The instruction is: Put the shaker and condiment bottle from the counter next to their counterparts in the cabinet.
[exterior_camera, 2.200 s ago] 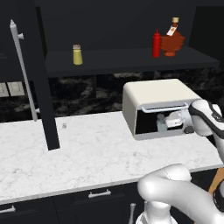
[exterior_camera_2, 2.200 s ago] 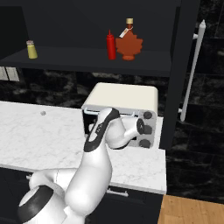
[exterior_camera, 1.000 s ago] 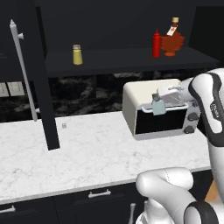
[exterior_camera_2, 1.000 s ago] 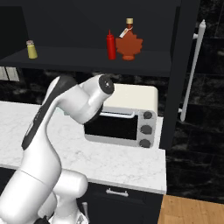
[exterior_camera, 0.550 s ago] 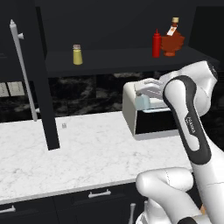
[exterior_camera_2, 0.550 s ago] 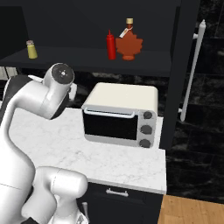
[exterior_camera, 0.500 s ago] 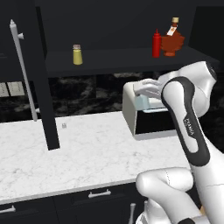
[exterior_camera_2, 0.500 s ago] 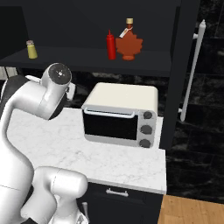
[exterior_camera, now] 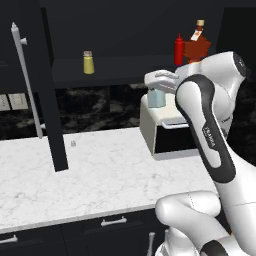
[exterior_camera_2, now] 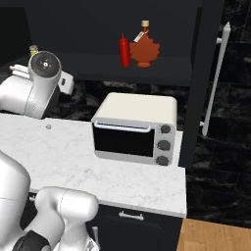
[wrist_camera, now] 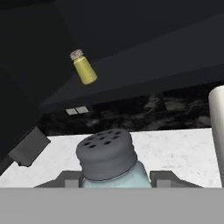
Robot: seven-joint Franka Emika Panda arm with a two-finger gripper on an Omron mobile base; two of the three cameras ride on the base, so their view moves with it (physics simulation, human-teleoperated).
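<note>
Shaker (exterior_camera: 156, 97), clamped in gripper (exterior_camera: 159, 86), is carried further toward nine o'clock, off the toaster oven (exterior_camera: 167, 131); yellow shaker (exterior_camera: 88, 62) is unmoved on cabinet (exterior_camera: 120, 67) shelf.

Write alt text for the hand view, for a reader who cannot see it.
The tool grips a pale blue-grey shaker with a perforated grey cap, seen close up. Beyond it, a yellow shaker stands on the dark cabinet shelf, above the white marble counter.
</note>
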